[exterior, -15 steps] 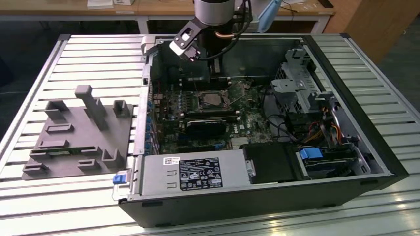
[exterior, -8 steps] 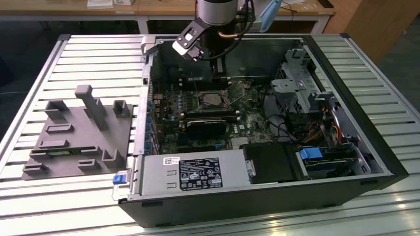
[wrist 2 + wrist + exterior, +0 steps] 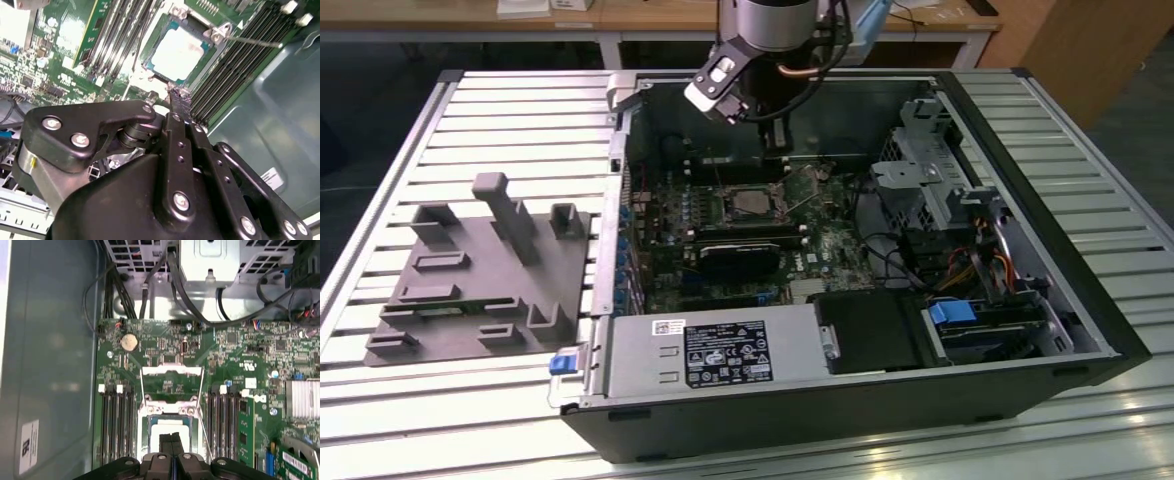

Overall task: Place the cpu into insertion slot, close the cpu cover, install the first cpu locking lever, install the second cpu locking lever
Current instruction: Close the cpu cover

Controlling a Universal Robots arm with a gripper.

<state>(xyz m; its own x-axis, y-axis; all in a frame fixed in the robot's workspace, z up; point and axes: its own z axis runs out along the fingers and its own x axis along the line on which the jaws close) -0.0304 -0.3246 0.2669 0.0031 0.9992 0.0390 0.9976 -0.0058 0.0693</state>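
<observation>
While near one insertion slot (image 3: 150, 412) with one cpu (image 3: 179, 52), one closed gripper (image 3: 171, 436).

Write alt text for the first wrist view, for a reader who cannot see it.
A black two-finger gripper, shut, hangs over the small silver-beige square cpu seated in the black-framed square insertion slot of a green motherboard. The thin silvery cpu cover frame lies open beside it.
</observation>
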